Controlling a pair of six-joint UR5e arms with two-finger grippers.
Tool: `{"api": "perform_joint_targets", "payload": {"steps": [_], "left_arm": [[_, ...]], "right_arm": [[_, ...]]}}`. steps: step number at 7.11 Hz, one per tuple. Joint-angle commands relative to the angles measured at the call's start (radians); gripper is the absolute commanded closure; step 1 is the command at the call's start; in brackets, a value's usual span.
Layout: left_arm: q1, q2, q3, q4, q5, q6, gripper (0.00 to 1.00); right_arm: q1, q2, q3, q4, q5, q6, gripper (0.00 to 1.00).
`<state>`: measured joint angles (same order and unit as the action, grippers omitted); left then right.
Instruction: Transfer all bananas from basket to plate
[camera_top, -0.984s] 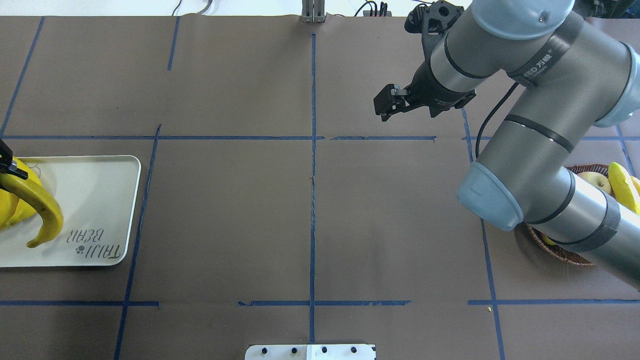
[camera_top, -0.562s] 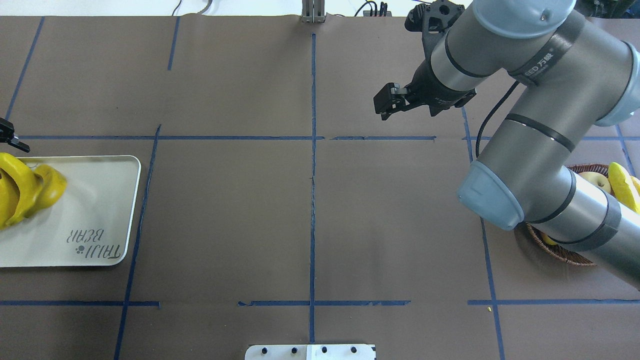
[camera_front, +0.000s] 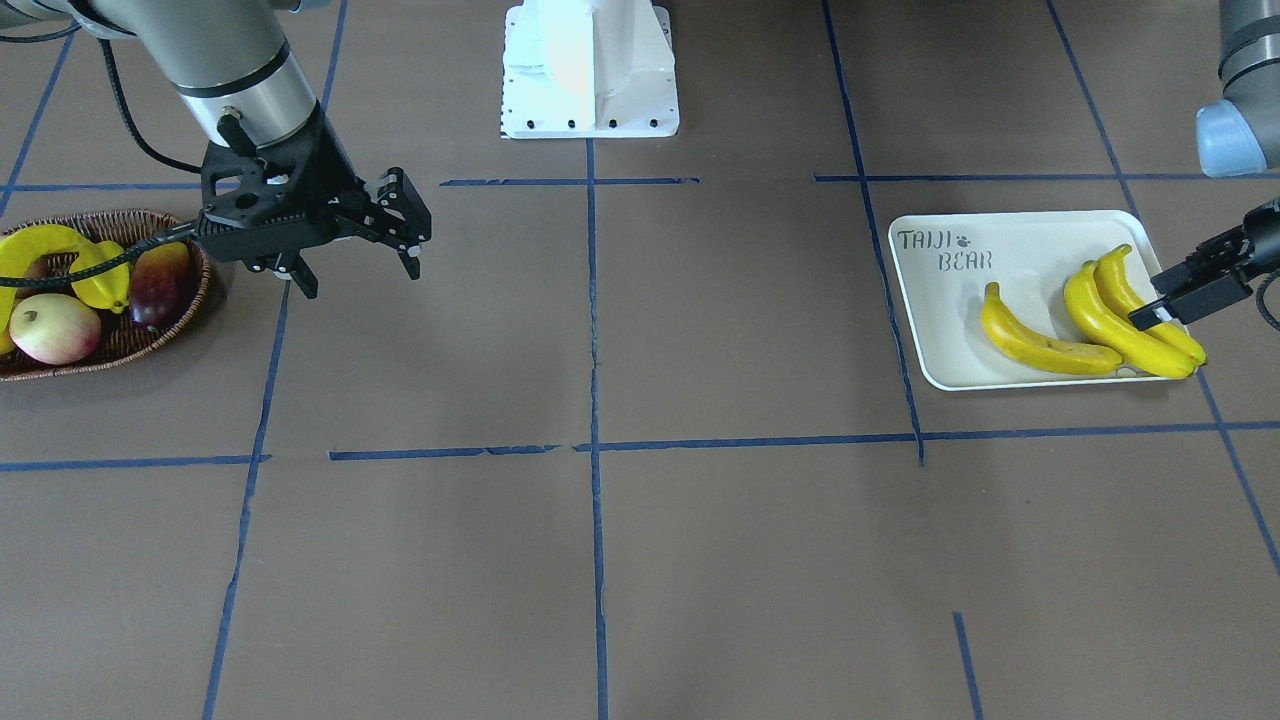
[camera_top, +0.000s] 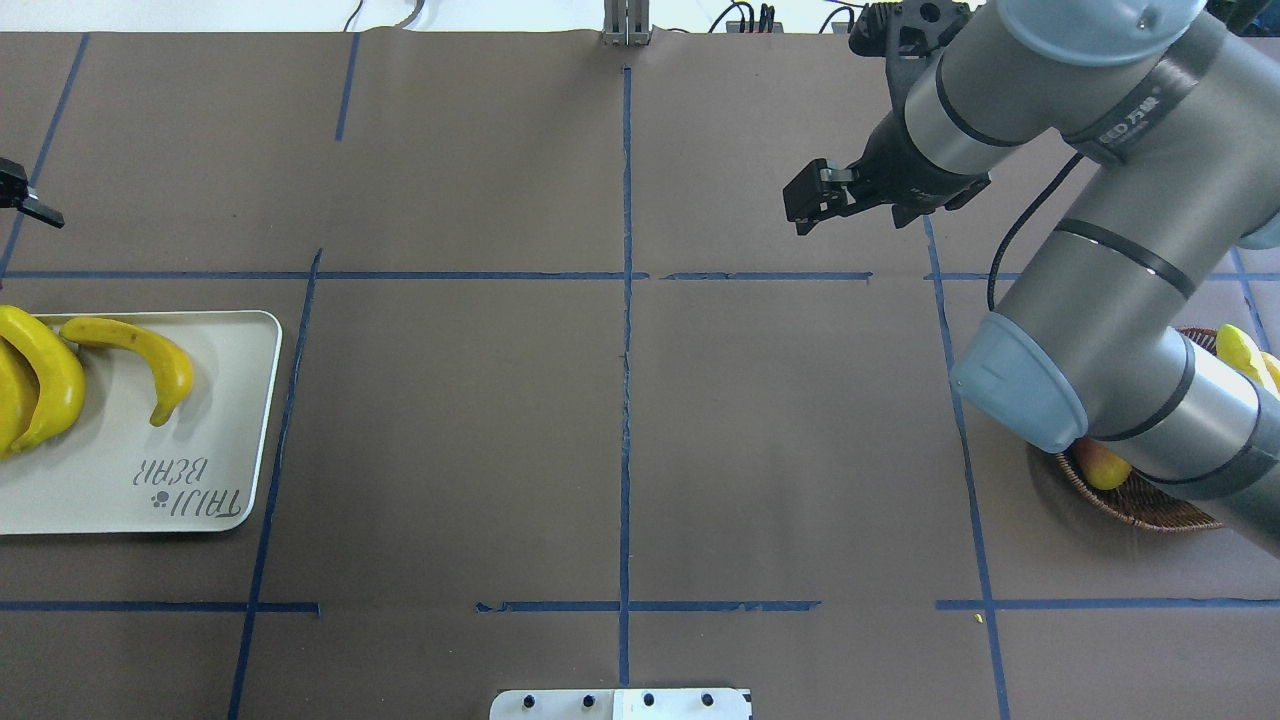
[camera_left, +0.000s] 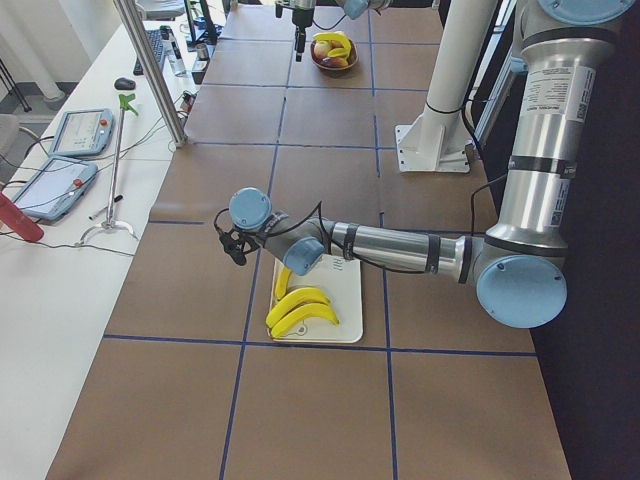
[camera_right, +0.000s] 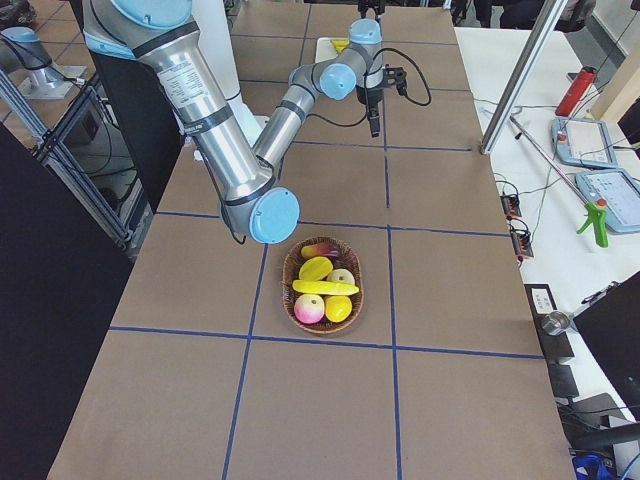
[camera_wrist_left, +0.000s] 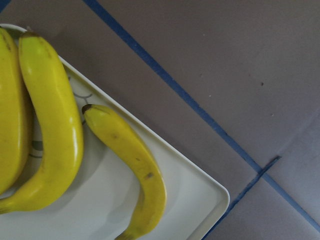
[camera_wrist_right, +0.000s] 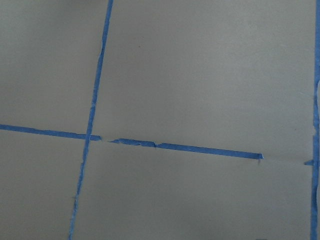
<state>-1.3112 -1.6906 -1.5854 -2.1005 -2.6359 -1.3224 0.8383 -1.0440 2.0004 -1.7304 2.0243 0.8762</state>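
Note:
The cream plate printed "TAIJI BEAR" lies at the table's left end and holds three bananas: a darker orange-yellow one and two brighter ones beside it. They also show in the front view and the left wrist view. My left gripper is open and empty, raised over the plate's outer edge. The wicker basket at the right end holds one banana. My right gripper is open and empty, hovering over bare table beside the basket.
The basket also holds a starfruit, a red-purple mango and a pale round fruit. My right arm covers most of the basket from above. The robot's white base stands at the table's near edge.
My left gripper let go of the darker banana, which now lies on the plate, and drew back from it. My right gripper shifted a little to the right and farther out.

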Motion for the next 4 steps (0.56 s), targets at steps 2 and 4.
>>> {"api": "perform_joint_targets", "payload": {"steps": [2,4], "left_arm": [[0.119,-0.073,-0.102,0.0,0.134,0.006,0.0],[0.255,-0.089,-0.16,0.004,0.241,0.008,0.0]], "right_arm": [[0.011,-0.303,0.18,0.002,0.001,-0.116,0.0],[0.066,-0.567,0.303,0.018,-0.004,-0.175,0.0]]}}
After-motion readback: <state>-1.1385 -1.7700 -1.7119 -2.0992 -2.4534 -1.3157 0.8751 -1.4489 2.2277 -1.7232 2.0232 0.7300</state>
